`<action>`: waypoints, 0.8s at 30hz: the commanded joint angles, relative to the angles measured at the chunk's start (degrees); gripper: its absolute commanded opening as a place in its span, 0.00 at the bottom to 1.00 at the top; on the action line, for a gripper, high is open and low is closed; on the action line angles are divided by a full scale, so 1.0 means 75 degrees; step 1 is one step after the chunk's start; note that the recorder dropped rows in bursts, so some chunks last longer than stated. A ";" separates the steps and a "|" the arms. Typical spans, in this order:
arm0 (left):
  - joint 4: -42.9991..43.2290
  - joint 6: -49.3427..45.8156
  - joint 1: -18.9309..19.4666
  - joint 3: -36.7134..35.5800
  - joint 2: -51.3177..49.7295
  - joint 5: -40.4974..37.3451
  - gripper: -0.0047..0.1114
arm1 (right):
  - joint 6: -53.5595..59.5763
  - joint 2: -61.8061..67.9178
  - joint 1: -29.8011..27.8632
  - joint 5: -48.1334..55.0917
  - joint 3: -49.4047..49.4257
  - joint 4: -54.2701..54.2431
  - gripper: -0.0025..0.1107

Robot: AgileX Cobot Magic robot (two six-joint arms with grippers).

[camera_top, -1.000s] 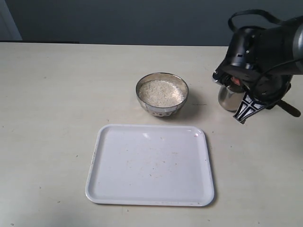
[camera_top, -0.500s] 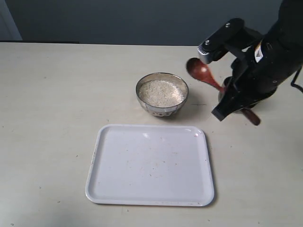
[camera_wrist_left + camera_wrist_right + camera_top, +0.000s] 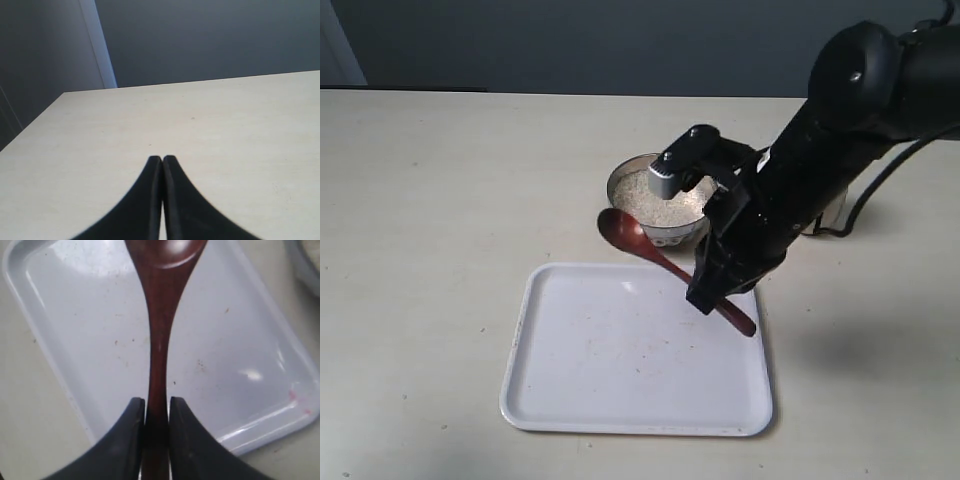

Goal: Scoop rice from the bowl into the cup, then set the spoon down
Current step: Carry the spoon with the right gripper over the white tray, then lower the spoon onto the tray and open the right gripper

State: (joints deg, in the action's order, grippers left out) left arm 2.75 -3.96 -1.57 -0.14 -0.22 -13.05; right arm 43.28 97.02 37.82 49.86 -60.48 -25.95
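- White tray (image 3: 620, 372) lies nearest on the pale table (image 3: 430, 220), flat, with faint specks on its surface.
- Right gripper (image 3: 706, 296) hangs over the tray's far right part. Its jaws are narrow and clamped on the spoon's handle. The wrist view shows both fingers (image 3: 131, 426) pressed against the handle's sides.
- Spoon (image 3: 652, 256), dark red-brown and glossy, is carried on a slant. Its oval head points far-left, over the tray's far edge and just near-left of the bowl. The handle end sticks out past the gripper toward the tray's right edge. Contact between spoon and tray cannot be told.
- Bowl (image 3: 614, 193), shiny metal, stands on the table just beyond the tray's far edge. Its right side is hidden by the right arm.
- Rice (image 3: 650, 195), white grains, fills the bowl close to the rim.
- Cup (image 3: 827, 214) is far right, well apart from the tray and almost wholly hidden behind the right arm. Only a pale sliver shows.
- Left gripper (image 3: 162, 160) appears in its wrist view only. Its jaws are pressed together, holding nothing, over bare table.
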 commanded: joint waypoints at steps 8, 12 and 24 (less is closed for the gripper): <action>-0.0050 0.0019 -0.0048 0.0019 0.0029 0.0083 0.04 | -0.0115 0.0899 0.0749 -0.0147 0.0018 -0.0193 0.02; -0.0050 0.0019 -0.0048 0.0019 0.0029 0.0083 0.04 | -0.0622 0.1108 0.0841 -0.0241 0.0018 -0.0177 0.02; -0.0050 0.0019 -0.0048 0.0019 0.0029 0.0083 0.04 | -0.0813 0.1140 0.0841 -0.0126 0.0018 -0.0197 0.02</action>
State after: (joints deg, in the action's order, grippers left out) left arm 2.75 -3.96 -1.57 -0.14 -0.22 -13.05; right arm 37.37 105.72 44.03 48.38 -60.48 -27.20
